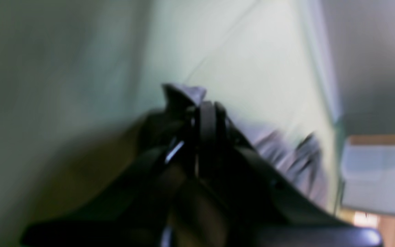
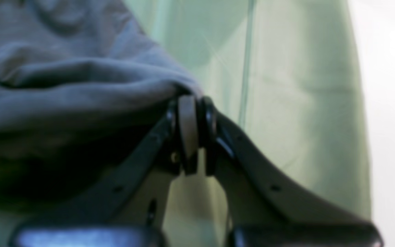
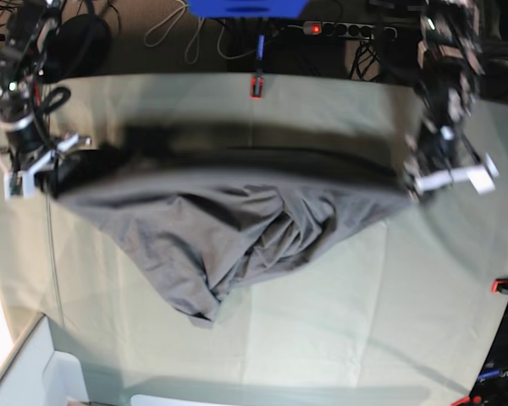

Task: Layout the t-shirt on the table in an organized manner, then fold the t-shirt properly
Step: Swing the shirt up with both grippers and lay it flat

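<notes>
- No box or bin with anything visible inside shows in any view; a pale, box-like shape (image 3: 34, 372) sits off the near-left corner of the table (image 3: 423, 279), its contents not visible.
- The t-shirt (image 3: 229, 228) hangs stretched between the two arms above the pale green table, its top edge pulled into a nearly straight line running left to right in the base view.
- Its long axis runs side to side across the table, closer to the far edge than the near one.
- Below that taut edge the cloth sags into a rough triangle, bunched in folds at the middle, with its lowest tip pointing toward the near edge, left of centre.
- The left claw (image 3: 413, 179), on the right in the base view, has its jaws pressed together on one end of the shirt's top edge; its wrist view is blurred but shows a scrap of grey cloth (image 1: 187, 94) pinched at the tips.
- The right claw (image 3: 55, 169), on the left in the base view, is likewise pinched shut on the other end; its wrist view shows grey fabric (image 2: 63, 79) gathered into the closed tips.
</notes>
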Controlling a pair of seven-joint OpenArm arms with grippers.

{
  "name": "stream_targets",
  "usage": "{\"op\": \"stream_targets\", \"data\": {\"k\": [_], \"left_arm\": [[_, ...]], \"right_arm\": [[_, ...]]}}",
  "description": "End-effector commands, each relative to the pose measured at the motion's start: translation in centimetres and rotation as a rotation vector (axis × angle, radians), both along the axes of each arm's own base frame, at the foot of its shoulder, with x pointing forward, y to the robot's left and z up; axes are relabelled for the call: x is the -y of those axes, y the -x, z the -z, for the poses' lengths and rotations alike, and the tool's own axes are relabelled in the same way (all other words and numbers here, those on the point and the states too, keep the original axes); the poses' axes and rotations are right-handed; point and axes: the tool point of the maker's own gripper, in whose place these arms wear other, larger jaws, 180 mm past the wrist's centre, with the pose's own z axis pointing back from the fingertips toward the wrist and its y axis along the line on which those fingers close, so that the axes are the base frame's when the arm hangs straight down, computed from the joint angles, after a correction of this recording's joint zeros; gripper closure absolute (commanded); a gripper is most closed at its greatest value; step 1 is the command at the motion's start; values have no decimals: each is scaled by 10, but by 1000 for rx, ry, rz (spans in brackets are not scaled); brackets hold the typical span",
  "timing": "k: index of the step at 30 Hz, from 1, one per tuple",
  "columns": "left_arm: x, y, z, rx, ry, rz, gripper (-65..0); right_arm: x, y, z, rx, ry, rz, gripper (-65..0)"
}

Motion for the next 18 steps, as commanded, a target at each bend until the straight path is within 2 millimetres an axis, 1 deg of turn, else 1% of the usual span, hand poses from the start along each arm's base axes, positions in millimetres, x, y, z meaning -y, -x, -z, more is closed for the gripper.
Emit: {"op": "stream_targets", "data": {"k": [1,2,4,5,6,8,9,10,11,13,14,17,18], "left_arm": [[-5,-21,-28,90,-15,-6,0],[-6,-33,-40,124,-16,-8,0],[-12,-65,-75,216,-33,-10,0],[-10,-81,-95,268,-40,2,0],[-6,-95,-114,314,-44,16,0],[3,-127,-152,404,-51,44,0],[7,-142,-167,434,-53,52,0],[9,-154,-177,452,-56,59,0],[12,-167,-189,469,-60,68,0],[12,-195,-212,492,-87,80,0],[12,-209,-226,508,-97,84,0],[15,-245,-277,563,-118,88,0],[16,-256,-300,588,-128,90,0]], "right_arm": [[3,-17,-26,88,22,-30,0],[5,-24,-33,105,34,-37,0],[7,-45,-55,168,50,-47,0],[4,-59,-67,202,53,-57,0],[5,-68,-76,215,63,-61,0],[8,-94,-104,243,106,-79,0],[5,-110,-116,259,114,-94,0],[3,-122,-127,271,121,-103,0],[5,-136,-143,292,135,-108,0],[10,-164,-175,340,149,-113,0],[11,-177,-193,371,154,-116,0],[17,-215,-245,446,146,-121,0],[21,-225,-262,470,143,-118,0]]}}
